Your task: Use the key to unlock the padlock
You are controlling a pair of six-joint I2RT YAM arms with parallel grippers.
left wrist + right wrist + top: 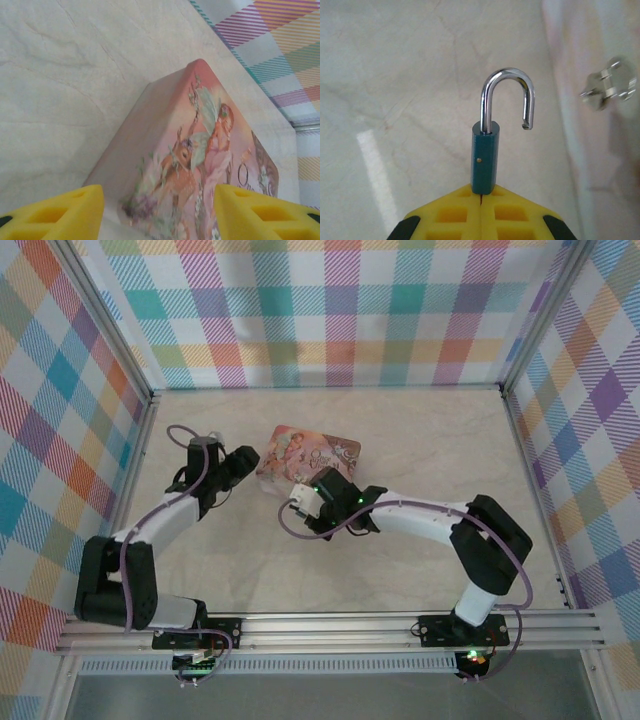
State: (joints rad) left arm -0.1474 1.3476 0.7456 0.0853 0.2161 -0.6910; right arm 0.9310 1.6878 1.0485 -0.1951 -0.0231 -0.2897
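Yellow right gripper (481, 199), clenched on the lower end of the padlock (484, 152). Holds the blue body upright over the worktop (395, 100), shackle (507, 75) free at one end. Metal clasp blurred at right, on the tin's side. Left gripper (159, 200) released, at the tin's corner. Likely hazards: pivot or slip of the padlock from so shallow a hold; nudge of the tin by a left finger.

Ornate cursive lettering (246, 176) stood on the illustrated lid of the pink tin (165, 125), beside the fairy picture, only a large looping capital resembling an O could be made out, the rest blurred and cut off.
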